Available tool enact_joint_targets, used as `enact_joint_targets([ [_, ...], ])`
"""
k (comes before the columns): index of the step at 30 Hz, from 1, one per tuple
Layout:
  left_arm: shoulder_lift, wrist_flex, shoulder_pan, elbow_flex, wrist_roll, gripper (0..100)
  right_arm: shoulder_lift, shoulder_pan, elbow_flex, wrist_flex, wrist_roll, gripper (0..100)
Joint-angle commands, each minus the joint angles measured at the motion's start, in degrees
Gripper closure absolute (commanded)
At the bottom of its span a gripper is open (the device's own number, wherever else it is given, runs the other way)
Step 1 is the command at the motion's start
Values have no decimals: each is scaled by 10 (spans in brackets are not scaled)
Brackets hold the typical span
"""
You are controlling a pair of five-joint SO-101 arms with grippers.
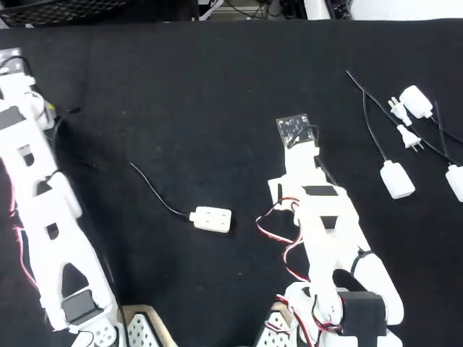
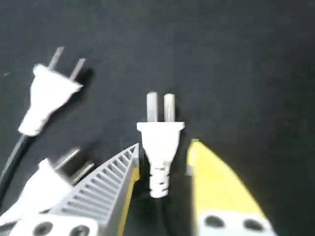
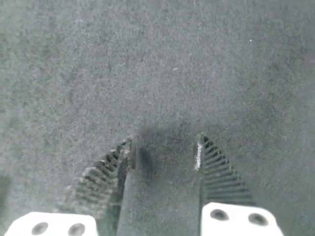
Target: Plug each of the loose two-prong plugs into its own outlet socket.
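A white two-prong plug (image 2: 160,142) lies on the black cloth between my left gripper's (image 2: 163,146) fingers, prongs pointing away from the wrist. The grey ribbed finger (image 2: 106,189) and the yellow finger (image 2: 216,189) stand just clear of its body. Two more white plugs (image 2: 47,93) (image 2: 42,184) lie beside it. In the high view the left arm (image 1: 32,181) stretches to the far left corner. A white outlet socket (image 1: 211,218) with a black cable lies mid-table. My right gripper (image 3: 164,147) hangs open over bare cloth, on the arm (image 1: 315,199) right of that socket.
At the far right lie more white outlet sockets (image 1: 397,178) (image 1: 417,100) (image 1: 456,181) and two small plugs (image 1: 399,108) (image 1: 410,136) with thin black cables. Red and white servo wires (image 1: 278,224) loop off the right arm. The table's back edge (image 1: 231,20) runs along the top.
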Motion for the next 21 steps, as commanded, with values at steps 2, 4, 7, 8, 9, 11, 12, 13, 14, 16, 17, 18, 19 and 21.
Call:
enact_joint_targets([
  [2,7,-27,5,-7,0,967,-15,-10,-1,-8,2,796],
  [4,9,-26,9,-7,0,970,-15,-10,-1,-8,2,797],
  [7,9,-14,10,-7,0,971,-15,-10,-2,-8,2,797],
  [8,4,1,10,-7,0,971,-15,-10,-2,-8,2,797],
  [9,3,15,12,-8,0,971,-15,-11,-2,-8,2,797],
  [11,-7,40,15,-11,0,971,-15,-11,0,-16,2,797],
  [12,-22,56,17,-11,0,971,-15,-11,0,-17,2,797],
  [13,-40,76,17,-11,2,971,-15,-11,0,-17,2,797],
  [14,-59,100,17,-11,3,971,-15,-11,0,-17,2,797],
  [16,-96,144,22,-11,3,971,-15,-11,0,-17,2,797],
  [17,-114,166,24,-11,3,971,-15,-11,0,-17,2,797],
  [18,-134,191,26,-11,2,971,-15,-11,0,-17,2,797],
  [19,-152,215,28,-11,0,971,-15,-11,0,-17,2,797],
  [21,-183,261,30,-11,0,971,-15,-11,0,-17,2,797],
])
